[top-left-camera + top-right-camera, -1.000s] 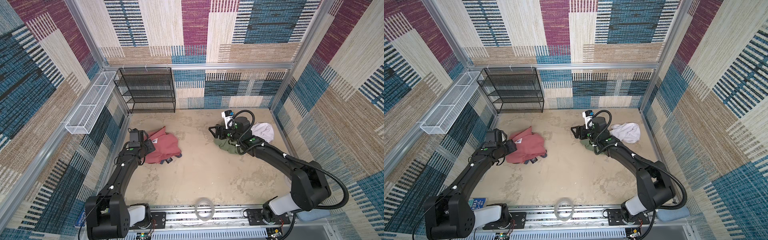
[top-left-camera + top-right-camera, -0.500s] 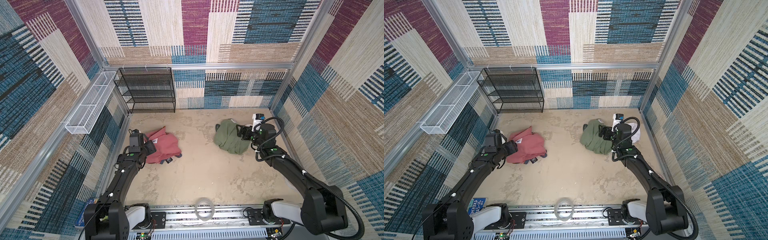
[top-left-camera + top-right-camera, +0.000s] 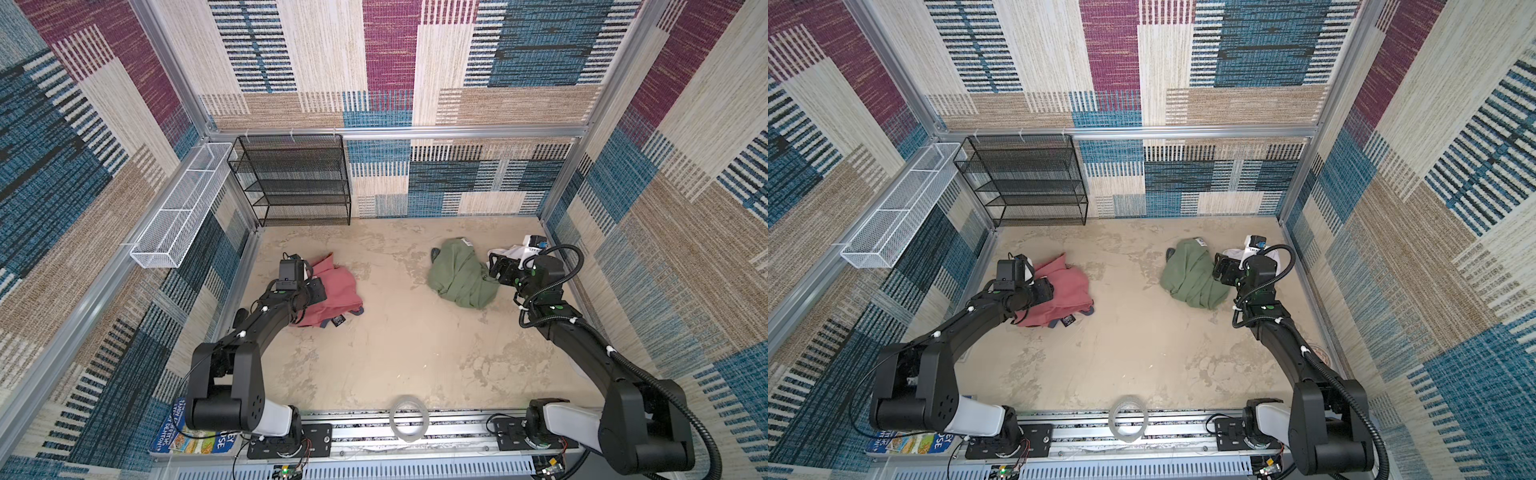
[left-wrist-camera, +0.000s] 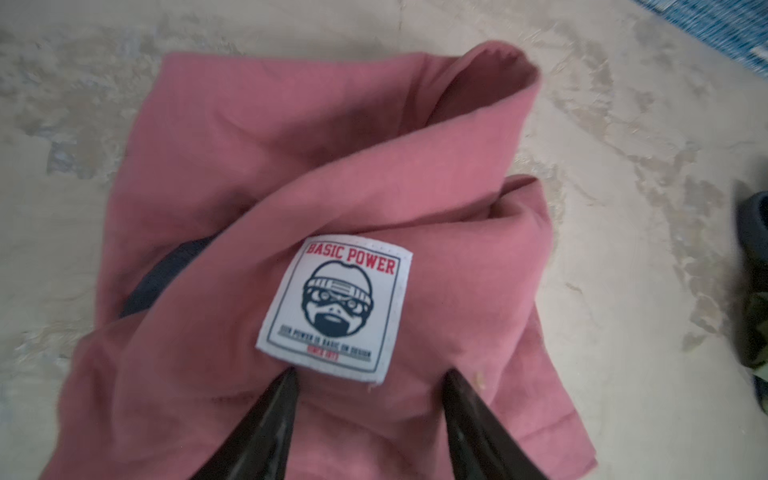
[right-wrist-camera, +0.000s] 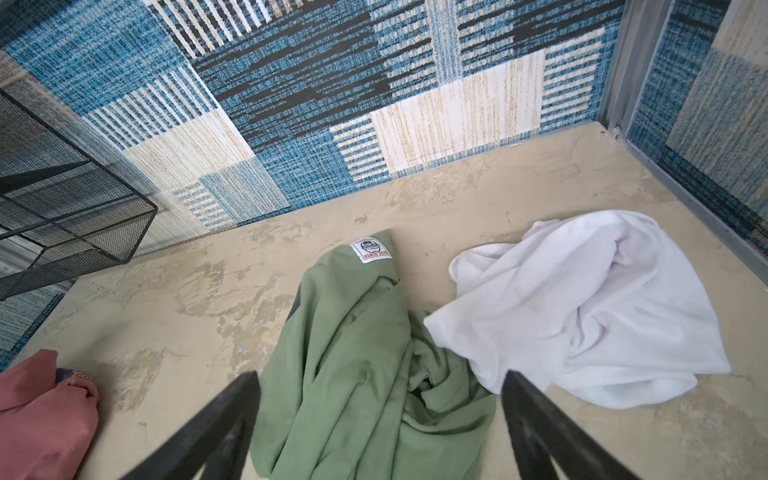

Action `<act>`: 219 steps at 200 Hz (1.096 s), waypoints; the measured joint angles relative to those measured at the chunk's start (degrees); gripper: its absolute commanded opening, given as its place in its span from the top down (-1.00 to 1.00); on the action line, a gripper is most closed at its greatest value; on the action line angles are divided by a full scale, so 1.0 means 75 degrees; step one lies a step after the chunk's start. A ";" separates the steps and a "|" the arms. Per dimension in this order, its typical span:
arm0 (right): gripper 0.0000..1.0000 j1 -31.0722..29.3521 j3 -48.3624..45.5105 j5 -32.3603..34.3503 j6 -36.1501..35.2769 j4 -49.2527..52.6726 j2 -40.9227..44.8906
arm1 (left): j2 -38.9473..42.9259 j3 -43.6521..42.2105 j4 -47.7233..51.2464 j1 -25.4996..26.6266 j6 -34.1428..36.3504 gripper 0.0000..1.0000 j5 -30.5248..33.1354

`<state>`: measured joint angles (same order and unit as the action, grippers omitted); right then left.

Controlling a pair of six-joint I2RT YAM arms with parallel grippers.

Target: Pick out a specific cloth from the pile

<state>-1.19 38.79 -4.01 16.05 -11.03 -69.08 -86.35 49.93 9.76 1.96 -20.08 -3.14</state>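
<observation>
On the left of the sandy floor [image 3: 399, 340], well apart from the pile [image 3: 461, 276], the cloth [image 3: 336, 286] was laid crumpled, with its white printed label [image 4: 336, 307] turned upward. The left gripper [image 4: 370, 376] was held low over it, jaws moderately parted and no fold pinched between them, a pose judged suited to letting go or taking a fresh hold. The right gripper [image 5: 380, 376] was poised above the olive green garment [image 5: 365, 374], jaws spread wide and nothing gripped, with the white garment [image 5: 582, 307] just beside. Separation was judged essentially achieved, since neither garment touched the cloth.
</observation>
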 measured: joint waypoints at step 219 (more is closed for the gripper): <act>-1.00 0.0312 -0.3669 0.0883 -0.1979 -0.7667 -0.2480 | 0.0038 -0.3759 -0.7000 -0.0606 0.2066 -0.92 0.1355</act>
<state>1.15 11.27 2.61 1.21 -68.53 -87.68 -86.06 21.74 -42.74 -2.59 -4.58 7.03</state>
